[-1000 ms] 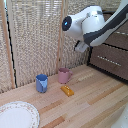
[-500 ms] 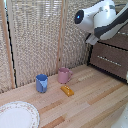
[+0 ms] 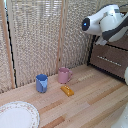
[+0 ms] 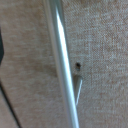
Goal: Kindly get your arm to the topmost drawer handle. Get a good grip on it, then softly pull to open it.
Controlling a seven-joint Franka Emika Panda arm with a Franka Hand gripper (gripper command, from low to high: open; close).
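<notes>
the big shiny white arm [image 3: 111, 24] is up high on the exterior view's right, with its dark round end cap facing out toward the room. it reaches in front of the dark brown drawers [image 3: 111, 59] that stand at the far right of the wooden bench [image 3: 85, 100]. the pincer cannot be seen in the exterior view, since the arm's own body hides it, and the wrist view does not show its fingers clearly either, so i cannot tell if it is spread or pressed together. in the wrist view the drawer handle [image 4: 62, 60] is very close: a thin silver bar that runs across the whole picture, with a small metal post holding it on the brown drawer front [image 4: 100, 60]. a dark blurry shape sits at one edge of that picture, but i cannot tell what it is. in the exterior view a handle on a drawer shows only as a faint pale line. on the bench, well apart from the drawers, a blue cup [image 3: 42, 83] and a pink mug [image 3: 64, 75] stand near each other by the woven screen [image 3: 40, 40]. a small orange block [image 3: 67, 90] lies just in front of the pink mug. a white plate [image 3: 16, 116] with a patterned rim sits at the near corner on the exterior view's left.
</notes>
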